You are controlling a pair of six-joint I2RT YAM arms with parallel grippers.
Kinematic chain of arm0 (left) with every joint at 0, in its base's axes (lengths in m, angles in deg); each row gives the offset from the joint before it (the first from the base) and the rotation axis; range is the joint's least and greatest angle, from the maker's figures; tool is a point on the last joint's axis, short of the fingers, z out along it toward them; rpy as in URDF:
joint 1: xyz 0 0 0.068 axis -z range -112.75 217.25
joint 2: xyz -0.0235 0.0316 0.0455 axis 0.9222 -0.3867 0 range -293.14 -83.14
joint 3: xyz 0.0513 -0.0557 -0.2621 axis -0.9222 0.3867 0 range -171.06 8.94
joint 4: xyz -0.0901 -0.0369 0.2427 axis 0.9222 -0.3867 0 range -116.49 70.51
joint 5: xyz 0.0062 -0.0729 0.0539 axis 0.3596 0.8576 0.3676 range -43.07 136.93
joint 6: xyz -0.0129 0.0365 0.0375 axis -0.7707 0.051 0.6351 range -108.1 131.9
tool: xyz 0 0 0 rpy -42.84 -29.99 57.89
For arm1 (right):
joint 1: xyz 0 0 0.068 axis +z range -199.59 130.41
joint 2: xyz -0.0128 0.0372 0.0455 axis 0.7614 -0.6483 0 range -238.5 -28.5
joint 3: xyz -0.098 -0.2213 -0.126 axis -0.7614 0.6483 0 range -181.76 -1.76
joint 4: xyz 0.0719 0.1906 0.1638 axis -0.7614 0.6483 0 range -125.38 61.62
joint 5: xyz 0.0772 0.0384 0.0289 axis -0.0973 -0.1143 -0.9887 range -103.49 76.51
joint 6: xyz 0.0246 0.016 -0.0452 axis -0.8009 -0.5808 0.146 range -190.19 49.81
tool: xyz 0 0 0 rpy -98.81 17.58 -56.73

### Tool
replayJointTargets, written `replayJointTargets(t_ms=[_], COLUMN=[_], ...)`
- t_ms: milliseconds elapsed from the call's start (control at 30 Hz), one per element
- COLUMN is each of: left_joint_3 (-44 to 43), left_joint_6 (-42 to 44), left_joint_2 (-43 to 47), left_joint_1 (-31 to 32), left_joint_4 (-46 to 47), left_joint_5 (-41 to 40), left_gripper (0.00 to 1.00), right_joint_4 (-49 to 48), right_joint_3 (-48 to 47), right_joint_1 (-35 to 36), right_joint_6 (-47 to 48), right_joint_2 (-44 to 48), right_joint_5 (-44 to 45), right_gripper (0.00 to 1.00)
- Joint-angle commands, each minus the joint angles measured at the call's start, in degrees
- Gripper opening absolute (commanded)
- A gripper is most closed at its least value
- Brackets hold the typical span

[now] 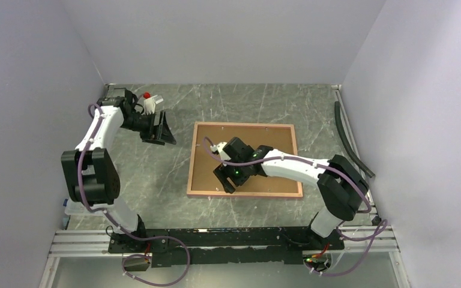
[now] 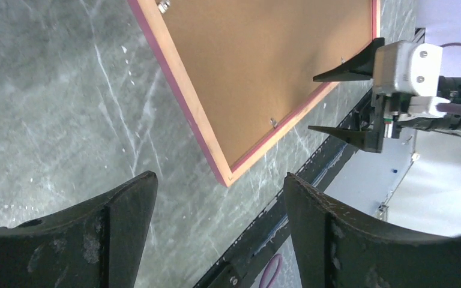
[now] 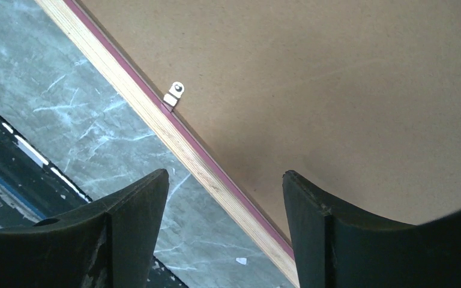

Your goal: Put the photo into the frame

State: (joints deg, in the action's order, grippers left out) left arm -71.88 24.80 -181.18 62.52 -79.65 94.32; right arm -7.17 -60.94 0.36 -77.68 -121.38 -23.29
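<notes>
The frame (image 1: 191, 162) lies back side up in the middle of the table, its wood-brown border showing a pink rim (image 2: 186, 102). A plain brown backing board (image 1: 264, 144) fills it. The photo is hidden from every view. My right gripper (image 1: 225, 183) hovers open over the frame's near left part. In the right wrist view it (image 3: 225, 177) straddles the frame's edge (image 3: 156, 120), one finger over the table and the other over the board (image 3: 336, 90). My left gripper (image 1: 167, 133) hangs open and empty to the left of the frame, over bare table (image 2: 219, 186).
Small metal clips (image 3: 174, 93) (image 2: 273, 122) sit along the inside of the frame's border. A black hose (image 1: 351, 141) lies along the right wall. The arms' mounting rail (image 1: 216, 237) runs along the near edge. Grey walls close in the left, back and right.
</notes>
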Motion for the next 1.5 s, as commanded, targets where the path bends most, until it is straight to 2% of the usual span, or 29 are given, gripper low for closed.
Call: replayJointTargets(t_ms=[0,233,467,767,967,1233,1467], left_joint_3=[-1.9,0.2,1.8,7.2,12.3,22.7,32.9], left_joint_6=[5.1,7.0,7.3,9.4,14.4,36.9,62.7], left_joint_2=[6.2,13.9,20.4,26.9,30.9,43.3,53.1], left_joint_1=[-0.6,-1.2,-1.4,-1.4,-1.4,-1.1,2.4], left_joint_4=[-6.6,-7.8,-6.6,-1.8,3.2,5.1,5.7], left_joint_5=[-0.9,0.5,1.4,0.8,-2.4,0.9,-1.9], left_gripper=[0.82,0.86,0.92,0.94,0.94,0.94,0.94], right_joint_4=[-2.3,-4.1,-5.9,-7.9,-8.5,-8.5,-3.5], right_joint_3=[-0.3,1.9,3.7,4.9,4.6,0.6,-12.5], right_joint_1=[3.2,8.6,11.3,12.4,12.7,13.0,13.0], right_joint_6=[1.2,0.2,-1.2,-2.4,-2.3,-1.4,-1.9], right_joint_2=[0.5,-0.4,-1.6,-1.8,-2.8,-4.9,-6.2], right_joint_5=[7.6,14.4,18.0,20.8,20.2,18.0,12.0], right_gripper=[0.7,0.59,0.57,0.51,0.29,0.18,0.13])
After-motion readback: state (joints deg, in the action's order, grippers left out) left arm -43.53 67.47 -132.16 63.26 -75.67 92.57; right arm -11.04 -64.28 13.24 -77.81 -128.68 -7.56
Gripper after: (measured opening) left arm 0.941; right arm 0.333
